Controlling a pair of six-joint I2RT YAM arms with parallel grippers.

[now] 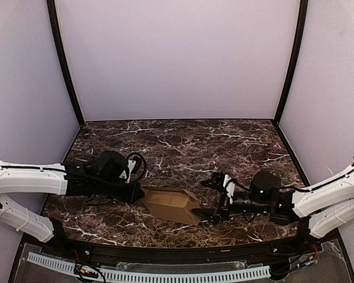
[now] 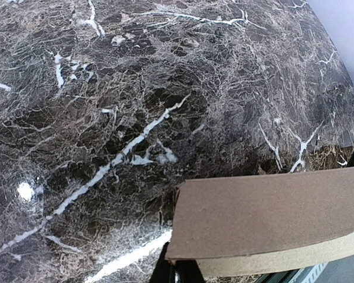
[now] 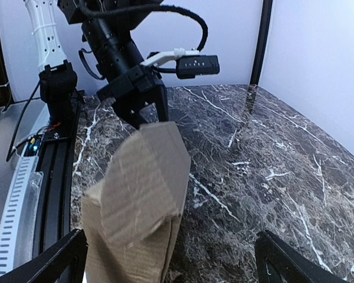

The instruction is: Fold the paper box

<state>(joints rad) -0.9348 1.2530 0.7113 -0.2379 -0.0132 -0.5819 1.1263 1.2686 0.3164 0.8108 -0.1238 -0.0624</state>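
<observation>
Mid-fold, near the front of the bench. The paper box lies between my two arms. It is a brown cardboard shell, partly formed rather than flat, with creased panels and a tapered end toward my right side.

Left end effector: pinched on the box's left end. The right wrist view shows it behind the far end of the box, its fingers hidden by the cardboard. The left wrist view shows little more than a panel filling the lower right, with dark finger parts just under it. I judge it is anchoring the piece.

Right end effector: jaws spread wide, gripping nothing. The box's right end sits inside the gap, close to the finger nearer the bench front. I cannot tell whether it touches.

Step in hand, as I read it: left holds the box while right lines up on the loose end to close or tuck a flap.

Next move calls for:
- easing right in along the box's long axis;
- closing gently, because thin card will buckle;
- keeping left firm, so the box does not slide or twist.
</observation>
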